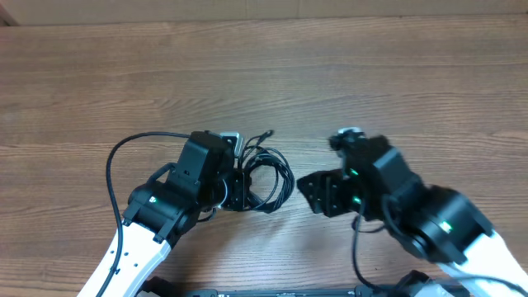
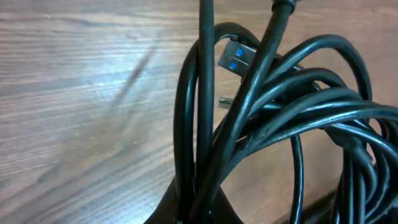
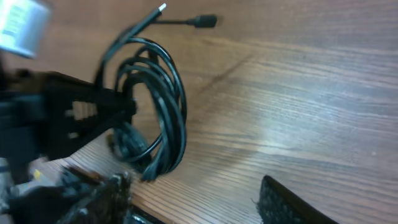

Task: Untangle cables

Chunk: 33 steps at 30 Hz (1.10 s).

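Observation:
The cables (image 1: 270, 175) are a small coiled black bundle at the table's middle. My left gripper (image 1: 238, 192) is shut on strands at the coil's left side; in the left wrist view two black strands (image 2: 202, 155) rise out of the closed jaws, beside a USB plug with a blue insert (image 2: 237, 58). To the right of the coil, apart from it, my right gripper (image 1: 312, 195) stands open. In the right wrist view the coil (image 3: 166, 106) lies ahead and left of the fingers (image 3: 287, 203), which have only bare wood between them. Two small plug tips (image 3: 203, 21) stick out above the coil.
The wooden table (image 1: 346, 74) stretches far and wide around the arms. A thick black wire (image 1: 115, 157) loops out from the left arm. The left arm's black gripper body (image 3: 62, 118) fills the left of the right wrist view.

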Each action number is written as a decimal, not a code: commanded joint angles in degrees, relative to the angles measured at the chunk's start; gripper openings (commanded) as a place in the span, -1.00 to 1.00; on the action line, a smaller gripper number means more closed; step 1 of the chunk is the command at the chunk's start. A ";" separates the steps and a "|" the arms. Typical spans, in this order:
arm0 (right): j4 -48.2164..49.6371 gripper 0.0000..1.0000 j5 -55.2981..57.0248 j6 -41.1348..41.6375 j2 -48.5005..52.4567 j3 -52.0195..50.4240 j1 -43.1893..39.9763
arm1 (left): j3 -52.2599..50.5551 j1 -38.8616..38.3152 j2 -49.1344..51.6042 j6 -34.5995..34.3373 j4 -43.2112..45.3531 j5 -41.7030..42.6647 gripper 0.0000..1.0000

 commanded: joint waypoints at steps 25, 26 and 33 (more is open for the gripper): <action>7.39 -0.74 2.43 -13.46 8.92 -0.15 5.49 | 1.29 0.39 -0.66 5.57 -1.51 8.76 -0.91; 7.30 -0.78 1.75 -13.46 9.16 -0.15 5.49 | 1.29 0.37 -0.66 5.64 -1.51 8.85 -0.91; 8.94 -0.92 -10.60 -13.49 11.39 -0.15 5.49 | 1.29 0.33 -0.66 8.22 0.07 14.51 -0.91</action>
